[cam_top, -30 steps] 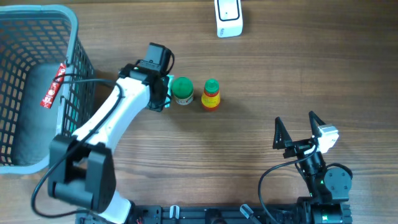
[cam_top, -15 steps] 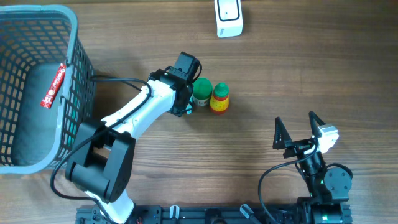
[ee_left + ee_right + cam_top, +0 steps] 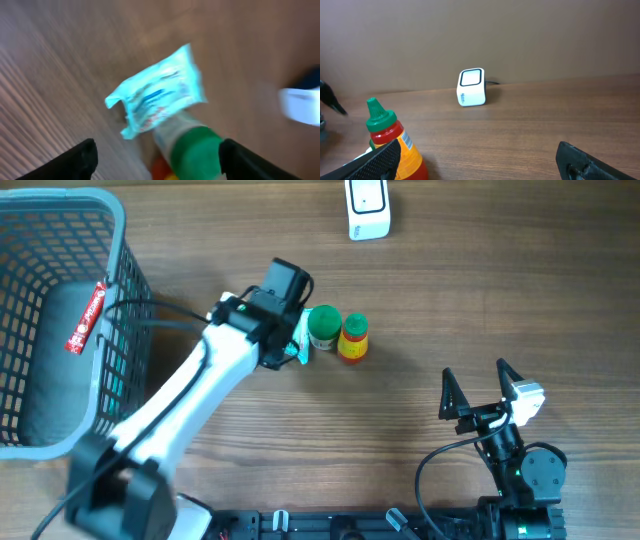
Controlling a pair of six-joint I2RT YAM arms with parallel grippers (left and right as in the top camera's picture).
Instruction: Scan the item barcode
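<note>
Just ahead of the left hand, whose fingers stand spread with nothing between them, the teal packet lies flat on the desk. Its long axis slants across the hand's gap, and one long side sits against the green-capped bottle. The scanner stands well beyond it. The right hand, likewise spread and empty, is well apart, so the left looks better placed to pick the packet up.

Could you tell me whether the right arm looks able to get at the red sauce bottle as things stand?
Probably yes: bare table lies between the right gripper and the red sauce bottle, its fingers stand open, and the green-capped bottle stands on the far side.
</note>
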